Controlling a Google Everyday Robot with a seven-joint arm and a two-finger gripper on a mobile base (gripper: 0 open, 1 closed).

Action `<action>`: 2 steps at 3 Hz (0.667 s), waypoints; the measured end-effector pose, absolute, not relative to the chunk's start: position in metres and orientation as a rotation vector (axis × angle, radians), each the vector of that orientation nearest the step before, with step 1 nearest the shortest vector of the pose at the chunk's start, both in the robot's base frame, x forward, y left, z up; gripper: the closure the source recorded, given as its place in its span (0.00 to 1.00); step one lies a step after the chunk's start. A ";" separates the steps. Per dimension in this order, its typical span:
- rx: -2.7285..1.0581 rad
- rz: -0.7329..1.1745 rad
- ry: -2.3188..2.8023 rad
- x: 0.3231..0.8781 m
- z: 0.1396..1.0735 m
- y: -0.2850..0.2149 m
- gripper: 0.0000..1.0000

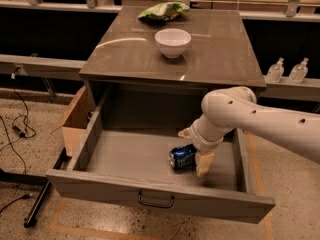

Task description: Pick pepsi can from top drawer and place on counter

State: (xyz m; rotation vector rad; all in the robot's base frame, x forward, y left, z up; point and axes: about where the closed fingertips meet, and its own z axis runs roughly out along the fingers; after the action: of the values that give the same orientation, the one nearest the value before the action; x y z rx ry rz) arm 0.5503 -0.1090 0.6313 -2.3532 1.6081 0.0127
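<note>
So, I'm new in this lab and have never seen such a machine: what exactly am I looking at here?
The thick white tube on the right is the robot's single arm, which ends in a two-fingered claw. There is only one camera. It looks down at the front of a cabinet, but where it is mounted is not known.

The cabinet's top drawer is pulled out. The claw is down inside it with its fingers apart, close around a dark-blue pepsi can that lies on its side on the drawer floor. I cannot tell whether the fingers touch the can, and nothing is lifted yet.

On the counter stands a white bowl, with a green snack bag behind it.
</note>
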 end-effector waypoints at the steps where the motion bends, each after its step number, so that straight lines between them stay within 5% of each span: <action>1: -2.358 0.041 1.639 0.547 0.629 -0.111 0.41; 2: -2.297 0.046 1.692 0.552 0.657 -0.114 0.73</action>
State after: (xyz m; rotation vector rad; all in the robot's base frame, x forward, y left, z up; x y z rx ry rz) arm 0.5518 -0.1140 0.6566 -2.2975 1.6920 0.0460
